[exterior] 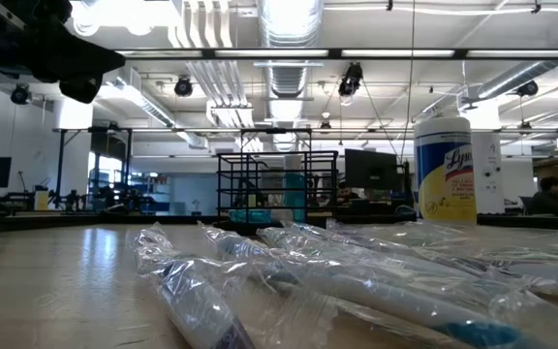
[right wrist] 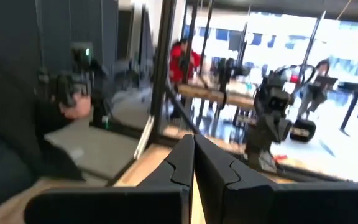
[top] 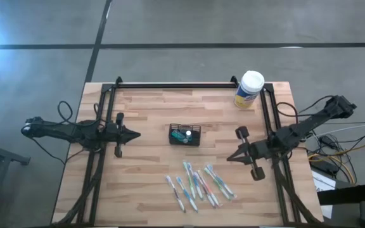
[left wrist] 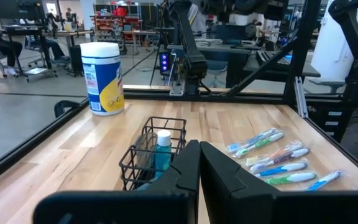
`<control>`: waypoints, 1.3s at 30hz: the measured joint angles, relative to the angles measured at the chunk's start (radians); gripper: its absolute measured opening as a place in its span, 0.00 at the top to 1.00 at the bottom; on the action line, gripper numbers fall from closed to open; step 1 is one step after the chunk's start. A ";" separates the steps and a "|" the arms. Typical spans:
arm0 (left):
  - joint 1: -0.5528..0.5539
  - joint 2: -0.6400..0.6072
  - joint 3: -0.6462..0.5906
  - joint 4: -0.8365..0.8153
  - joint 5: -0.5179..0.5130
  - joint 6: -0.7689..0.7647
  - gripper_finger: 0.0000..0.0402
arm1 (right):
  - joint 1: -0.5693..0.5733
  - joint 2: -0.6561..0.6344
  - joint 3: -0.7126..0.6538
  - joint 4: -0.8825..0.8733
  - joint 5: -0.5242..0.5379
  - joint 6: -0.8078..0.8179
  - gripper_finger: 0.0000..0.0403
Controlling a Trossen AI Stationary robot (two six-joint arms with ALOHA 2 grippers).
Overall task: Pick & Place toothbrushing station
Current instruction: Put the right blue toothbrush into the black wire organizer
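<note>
Both arms wait: left end effector and right end effector pinched together, empty. The toothbrushing station sits mid-desk, wrapped toothbrushes near the front edge, ready for picking.

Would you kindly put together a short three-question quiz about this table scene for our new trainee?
1. True or false: the left claw is holding a toothbrush.
2. What stands inside the black wire-mesh holder? A) a small bottle with a white cap B) a cup C) nothing
3. Fill in: the wrapped toothbrushes lie on the table's ____ edge side, opposite the white-lidded canister.

Key
1. False: both the left claw and the right claw are shut and empty, off to either side of the holder.
2. A
3. Near (front): the canister stands at the far right corner.
</note>
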 joint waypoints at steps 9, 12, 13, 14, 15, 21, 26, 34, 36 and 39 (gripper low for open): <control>0.000 0.000 0.000 -0.003 0.000 0.000 0.97 | 0.001 0.017 0.130 -0.200 -0.002 0.016 0.98; 0.000 0.000 0.000 -0.003 0.000 0.000 0.97 | 0.001 0.013 0.141 -0.198 -0.002 0.019 0.98; 0.000 0.000 0.000 -0.003 0.000 0.000 0.97 | 0.001 0.012 0.143 -0.198 -0.002 0.019 0.98; 0.000 0.000 0.000 -0.003 0.000 0.000 0.97 | 0.001 0.010 0.145 -0.198 -0.002 0.018 0.98; 0.001 0.000 0.000 -0.003 0.000 0.000 0.97 | 0.001 0.010 0.148 -0.196 -0.003 0.018 0.98; 0.000 0.000 0.000 -0.003 0.000 0.000 0.97 | 0.001 0.010 0.154 -0.194 -0.003 0.020 0.98; 0.000 0.000 0.000 -0.003 0.000 -0.001 0.97 | 0.001 0.010 0.155 -0.194 -0.003 0.027 0.98; 0.000 0.000 0.000 -0.003 0.000 -0.005 0.97 | 0.001 0.075 0.152 -0.193 -0.004 0.020 0.98; 0.000 0.000 0.000 -0.003 0.000 -0.006 0.97 | 0.001 0.093 0.153 -0.191 -0.005 0.020 0.98; 0.000 0.000 0.000 -0.003 0.000 -0.006 0.97 | 0.001 0.113 0.161 -0.193 -0.008 0.019 0.98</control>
